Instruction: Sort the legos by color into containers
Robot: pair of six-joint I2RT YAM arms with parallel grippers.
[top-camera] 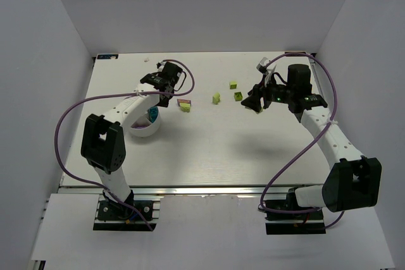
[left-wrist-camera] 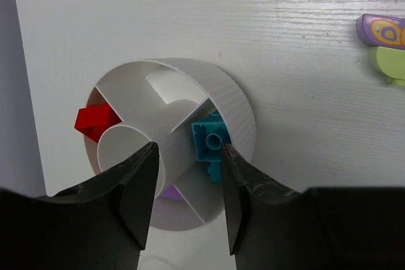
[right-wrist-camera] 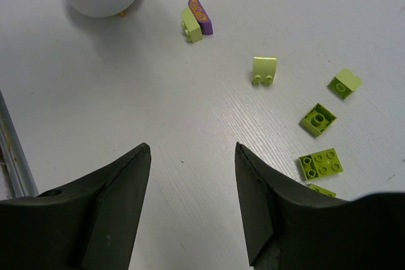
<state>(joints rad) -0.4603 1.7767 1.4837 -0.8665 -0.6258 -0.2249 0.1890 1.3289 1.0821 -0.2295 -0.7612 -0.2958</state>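
Observation:
The round white dish (left-wrist-camera: 235, 103) with inner dividers sits under my left gripper (left-wrist-camera: 188, 150), which is open and empty above it. One wedge holds a red brick (left-wrist-camera: 95, 121), another a teal brick (left-wrist-camera: 211, 140), and a purple piece (left-wrist-camera: 166, 192) shows in a third. A purple and a lime brick lie side by side on the table beside the dish. My right gripper (right-wrist-camera: 193, 150) is open and empty above bare table. Several lime bricks lie near it, among them a sloped one (right-wrist-camera: 264, 69) and a flat four-stud one (right-wrist-camera: 321, 162).
In the top view the dish (top-camera: 145, 126) is at the left, the purple and lime pair (top-camera: 185, 105) right of it, and lime bricks (top-camera: 233, 84) near the right gripper (top-camera: 254, 104). White walls enclose the table on three sides.

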